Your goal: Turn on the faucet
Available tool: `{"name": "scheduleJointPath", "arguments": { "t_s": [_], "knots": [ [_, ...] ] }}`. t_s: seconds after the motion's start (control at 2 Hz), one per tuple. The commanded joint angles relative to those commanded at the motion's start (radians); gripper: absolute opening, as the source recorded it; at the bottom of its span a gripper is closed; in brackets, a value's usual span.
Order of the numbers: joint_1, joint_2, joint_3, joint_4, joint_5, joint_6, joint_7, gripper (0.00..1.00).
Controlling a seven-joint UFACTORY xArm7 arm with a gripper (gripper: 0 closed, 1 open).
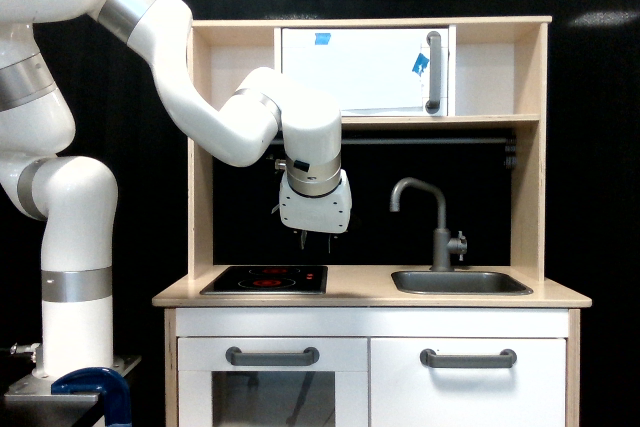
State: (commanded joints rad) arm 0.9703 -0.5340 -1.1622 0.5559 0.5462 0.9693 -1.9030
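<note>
The gripper (315, 240) hangs above the countertop (360, 290), just past the hob (264, 279); its short fingers are apart. The faucet (438, 219) stands upright behind the sink (460, 282), toward three o'clock of the gripper, well apart. Its small side knob (458, 244) sits at the stem's far side, roughly level with the fingertips.

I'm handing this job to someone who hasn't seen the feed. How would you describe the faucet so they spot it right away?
Find the wooden play kitchen, then the grey sink basin set in its countertop toward the exterior view's right. The faucet rises from the sink's back edge. Unlike the horizontal rail and drawer handles, it stands upright, with a hooked spout and small side knob.
</note>
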Motion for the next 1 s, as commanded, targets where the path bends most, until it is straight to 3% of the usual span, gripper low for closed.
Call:
{"name": "scheduleJointPath", "arguments": {
  "t_s": [0.5,1.0],
  "knots": [
    [0.094,-0.122,-0.213,-0.043,0.082,0.019,-0.181,1.0],
    [0.202,-0.219,-0.364,-0.016,0.1,0.026,-0.25,1.0]
  ]
}}
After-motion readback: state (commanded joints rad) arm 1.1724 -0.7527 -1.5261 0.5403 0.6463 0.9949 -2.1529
